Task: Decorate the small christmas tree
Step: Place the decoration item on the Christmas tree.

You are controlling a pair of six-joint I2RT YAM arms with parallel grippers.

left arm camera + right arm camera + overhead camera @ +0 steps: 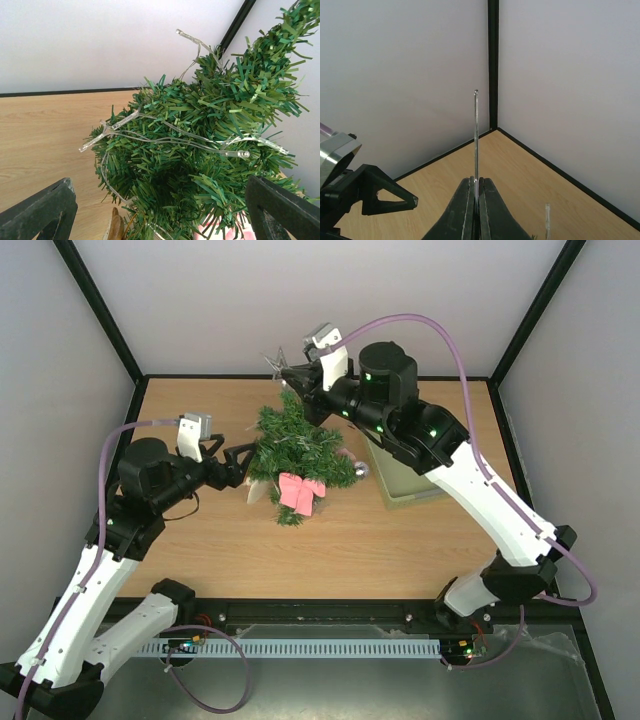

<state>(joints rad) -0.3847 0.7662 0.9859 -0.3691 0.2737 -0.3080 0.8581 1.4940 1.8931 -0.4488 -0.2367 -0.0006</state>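
Right claw [298, 380] is clamped on a silver star [277, 362], apparently to crown the small christmas tree [300, 445] mid-way across the desk [420, 540]. Left claw [238, 462], spread apart, brackets the tree's base, probably to steady it.

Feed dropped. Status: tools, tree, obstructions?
Left tool open, straddling tree low down. Right tool shut on star near treetop. Basket beneath right arm, not blocking.

Left arm reaches forward, the left gripper [233, 466] spread wide; right arm bends across the middle, the right gripper [298, 380] pinched tight on a silver star [277, 362].
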